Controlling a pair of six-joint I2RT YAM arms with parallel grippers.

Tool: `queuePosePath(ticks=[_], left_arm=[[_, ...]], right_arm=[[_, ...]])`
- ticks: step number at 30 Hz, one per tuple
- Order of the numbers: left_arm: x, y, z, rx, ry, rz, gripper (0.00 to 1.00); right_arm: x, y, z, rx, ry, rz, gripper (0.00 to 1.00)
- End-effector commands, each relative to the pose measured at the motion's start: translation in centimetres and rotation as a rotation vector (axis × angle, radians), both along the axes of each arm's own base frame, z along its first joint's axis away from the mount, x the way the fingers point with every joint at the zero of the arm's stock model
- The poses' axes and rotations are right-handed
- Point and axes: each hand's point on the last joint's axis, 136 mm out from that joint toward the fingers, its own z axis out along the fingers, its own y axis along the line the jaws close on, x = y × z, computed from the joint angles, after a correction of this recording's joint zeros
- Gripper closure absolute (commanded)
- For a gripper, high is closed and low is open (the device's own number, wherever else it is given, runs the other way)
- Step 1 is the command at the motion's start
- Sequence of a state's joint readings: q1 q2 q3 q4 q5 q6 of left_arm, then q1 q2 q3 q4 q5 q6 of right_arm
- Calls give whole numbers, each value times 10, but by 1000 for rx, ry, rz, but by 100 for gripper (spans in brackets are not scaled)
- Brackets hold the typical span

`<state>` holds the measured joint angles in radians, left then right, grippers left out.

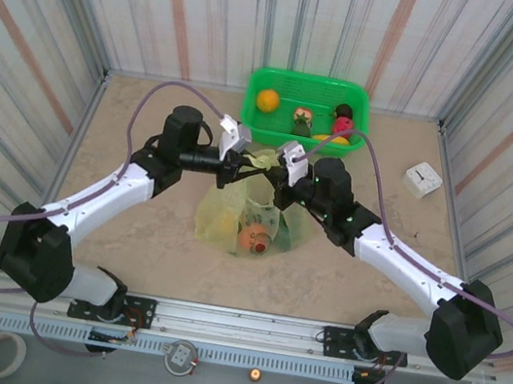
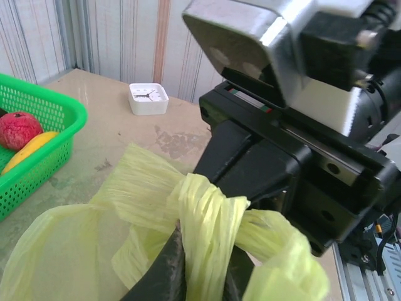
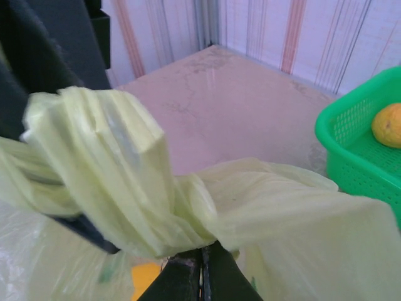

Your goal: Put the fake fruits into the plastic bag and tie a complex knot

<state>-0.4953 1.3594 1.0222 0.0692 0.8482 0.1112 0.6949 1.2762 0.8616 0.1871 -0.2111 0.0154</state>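
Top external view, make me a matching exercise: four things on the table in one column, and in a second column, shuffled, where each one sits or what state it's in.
1. thin yellow-green plastic bag
2. rigid bright green plastic basket
3. small white square clock
4. round orange plastic fruit

A. inside the basket, at its left end
B. on the bare tabletop, right of the basket
C. at the tabletop's far edge
D. mid-table, handles twisted together

Pairs: 1-D, 2-C, 3-B, 4-A

No readable text anywhere; the white clock (image 2: 148, 98) face perhaps bears numerals, too blurred to read.
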Motion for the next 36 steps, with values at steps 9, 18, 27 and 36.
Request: queuePosePath(ticks=[9,18,27,36], left_arm=[[-18,0,19,-16,-59,-75,69],[-10,-1,17,-21,-40,-46,60],[3,1,16,-19,-46,27,65],[-2,0,20,-44,-67,1,100]], right_arm=[[-5,6,3,35,30,42,100],[-18,16,-3,23,34,91,100],[-29,20,-11,-1,31,137,100],[-27,17,-12,-27,25,117,97]])
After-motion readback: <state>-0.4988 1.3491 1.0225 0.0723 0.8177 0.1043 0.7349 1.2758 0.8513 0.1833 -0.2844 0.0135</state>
